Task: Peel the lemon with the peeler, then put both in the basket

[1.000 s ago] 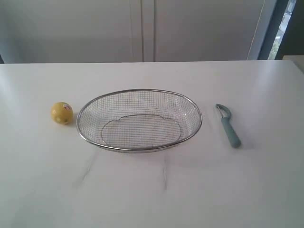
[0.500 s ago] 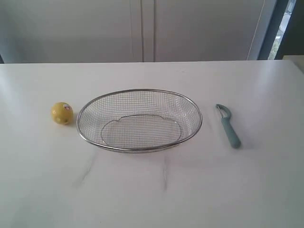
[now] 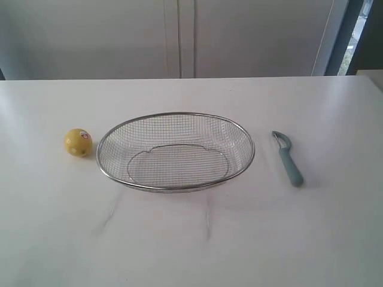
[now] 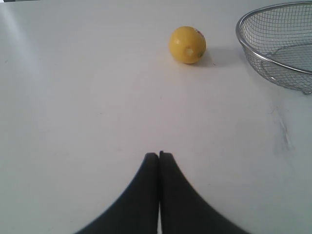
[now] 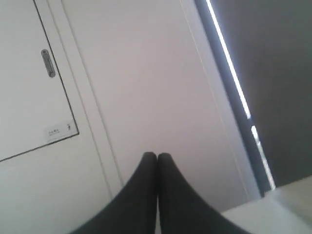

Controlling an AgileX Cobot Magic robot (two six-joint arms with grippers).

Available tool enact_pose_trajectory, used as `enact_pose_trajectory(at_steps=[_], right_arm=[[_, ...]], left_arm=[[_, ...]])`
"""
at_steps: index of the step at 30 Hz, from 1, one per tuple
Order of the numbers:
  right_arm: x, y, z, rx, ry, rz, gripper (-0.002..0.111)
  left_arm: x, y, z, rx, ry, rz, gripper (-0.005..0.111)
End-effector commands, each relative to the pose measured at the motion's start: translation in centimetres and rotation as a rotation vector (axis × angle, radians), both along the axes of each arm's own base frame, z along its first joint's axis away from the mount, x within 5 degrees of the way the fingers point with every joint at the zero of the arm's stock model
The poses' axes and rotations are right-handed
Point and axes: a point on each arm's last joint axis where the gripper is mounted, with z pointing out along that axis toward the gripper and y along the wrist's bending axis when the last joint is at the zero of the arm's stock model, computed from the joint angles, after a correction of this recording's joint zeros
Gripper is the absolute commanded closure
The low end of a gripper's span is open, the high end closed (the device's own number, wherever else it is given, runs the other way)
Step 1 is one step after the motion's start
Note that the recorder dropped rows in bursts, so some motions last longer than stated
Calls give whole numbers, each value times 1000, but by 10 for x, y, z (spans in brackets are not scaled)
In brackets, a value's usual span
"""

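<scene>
The yellow lemon (image 3: pixel 78 142) with its red-and-white sticker rests on the white table, just left of the wire mesh basket (image 3: pixel 102 161). To the basket's right lies the teal-handled peeler (image 3: pixel 288 159), blade end pointing away. Neither arm shows in the exterior view. In the left wrist view my left gripper (image 4: pixel 159 155) is shut and empty above bare tabletop, well short of the lemon (image 4: pixel 187 45), with the basket's rim (image 4: pixel 253 51) beside it. My right gripper (image 5: pixel 157 155) is shut and empty, aimed at the wall and cabinet doors, with no task object in its view.
White cabinet doors (image 3: pixel 179 36) stand behind the table's far edge. A dark window frame (image 3: pixel 341 36) rises at the back right. A cabinet handle (image 5: pixel 47 63) and a table corner (image 5: pixel 273 209) show in the right wrist view.
</scene>
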Motion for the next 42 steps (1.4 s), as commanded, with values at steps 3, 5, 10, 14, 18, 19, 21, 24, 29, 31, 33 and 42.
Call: enact_pose_trajectory(at_steps=[3,5,10,14,18,19,21,24,29,31,33,42], right_arm=[[-13,-6,19,-62,-250,-122,108],[-15,-7,20,-55,-274,-130,108],[-15,-7,30,-56,-296,-136,108],[-11,-8,49,-107,-292,-172,108],[-2,-8,70,-149,-273,-195,108],[1,-7,76,-169,-261,-199,108],[8,-7,87,-184,-235,-197,108],[24,-5,99,-211,-149,-175,108],[59,0,111,-319,73,-125,108],[73,1,114,-342,159,-101,108],[83,2,117,-345,215,-79,108],[137,9,109,-376,605,69,108]], left_arm=[[0,0,-1,-6,2,-6,107],[0,0,-1,-6,2,-6,107],[0,0,-1,-6,2,-6,107],[0,0,-1,-6,2,-6,107],[0,0,-1,-6,2,-6,107],[0,0,-1,-6,2,-6,107],[0,0,-1,-6,2,-6,107],[0,0,-1,-6,2,-6,107],[0,0,-1,-6,2,-6,107],[0,0,-1,-6,2,-6,107],[0,0,-1,-6,2,-6,107],[0,0,-1,-6,2,-6,107]])
